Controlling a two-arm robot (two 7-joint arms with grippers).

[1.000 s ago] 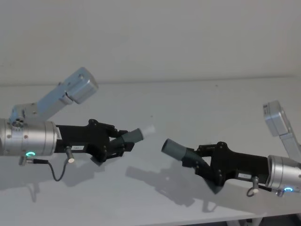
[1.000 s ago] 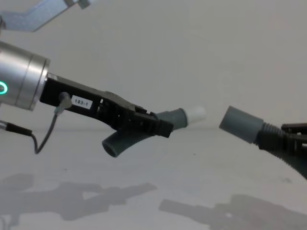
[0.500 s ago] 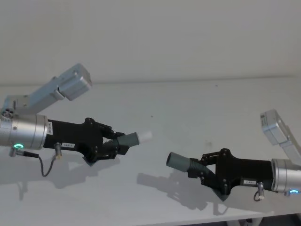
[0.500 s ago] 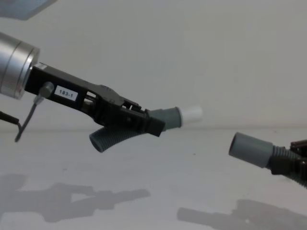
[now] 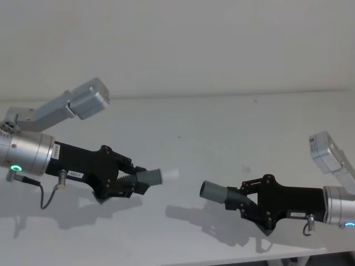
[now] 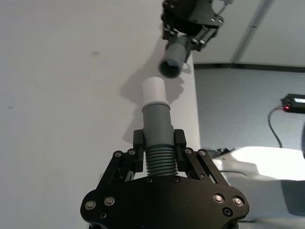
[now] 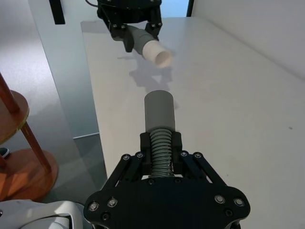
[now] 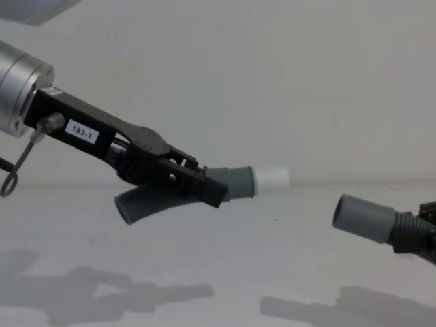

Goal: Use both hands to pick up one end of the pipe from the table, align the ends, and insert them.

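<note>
1. The left end effector (image 5: 135, 183) pinched the white-tipped pipe piece (image 5: 151, 177) above the counter (image 5: 222, 127), on the left.
2. The right end effector (image 5: 237, 200) pinched the wide-mouthed pipe piece (image 5: 213, 191) on the right, facing the first one, apart.

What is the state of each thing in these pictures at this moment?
left gripper: shut on the white-tipped hose piece, above the table.
right gripper: shut on the wide-mouthed hose piece, above the table.
white-tipped hose piece: held in the air, not inserted.
wide-mouthed hose piece: held in the air, mouth apart from the white tip.
table: touched by neither hose piece.
</note>
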